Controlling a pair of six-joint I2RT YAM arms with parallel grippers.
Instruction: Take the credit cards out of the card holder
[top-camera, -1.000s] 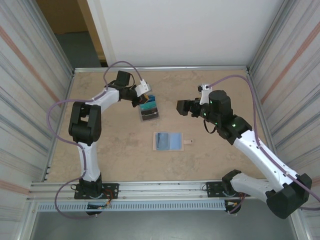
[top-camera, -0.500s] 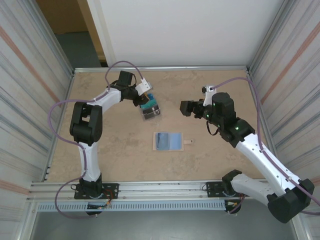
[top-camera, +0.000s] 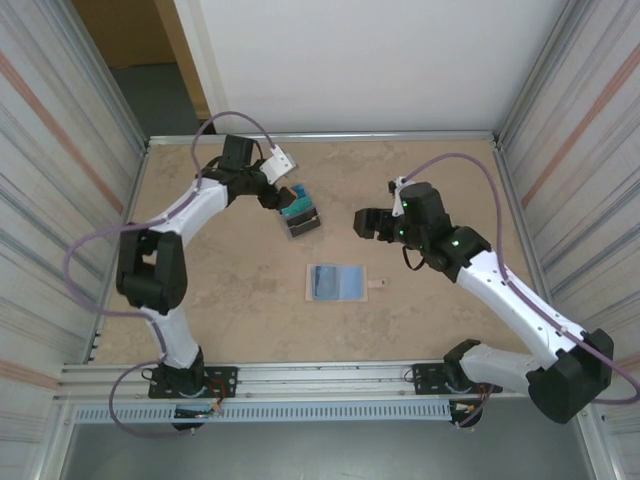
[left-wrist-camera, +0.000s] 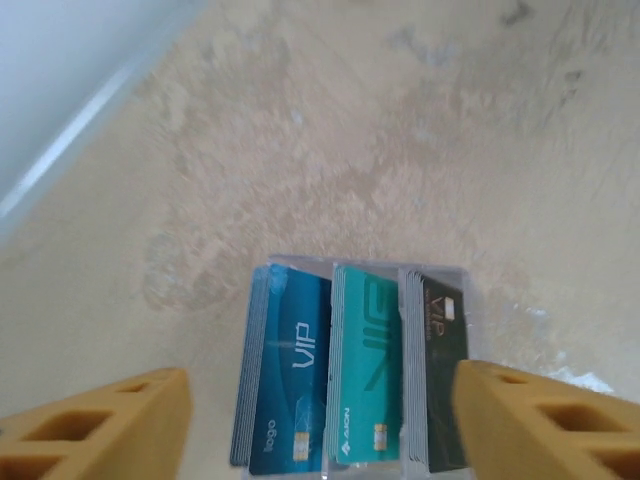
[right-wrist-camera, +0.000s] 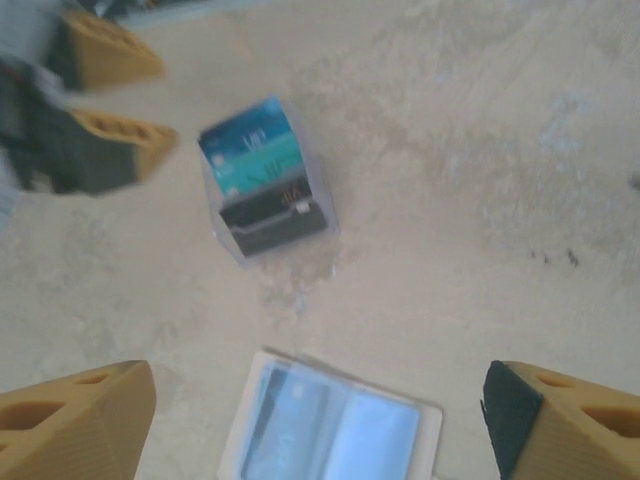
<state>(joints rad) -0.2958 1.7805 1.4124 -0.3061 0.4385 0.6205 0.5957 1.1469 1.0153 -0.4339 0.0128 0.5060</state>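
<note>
Both arms (top-camera: 195, 208) (top-camera: 490, 275) elbow-bent, jaws spread, flanking credit cards (top-camera: 301, 216).

Bright, even light from above; shadows on the table (top-camera: 250, 330) are faint. Both wrist views are soft (the right blurrier), and the holder (right-wrist-camera: 330, 435) glares pale.

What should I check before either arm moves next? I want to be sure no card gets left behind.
1. Left gripper open, fingers clear of the credit cards: ok.
2. The credit cards grouped on the table, apart from the card holder: ok.
3. The card holder lying open and flat, glossy inside up: ok.
4. The card holder emptied: cannot tell; its blue inside could hide a card.
5. Right gripper open, holding nothing: ok.
</note>
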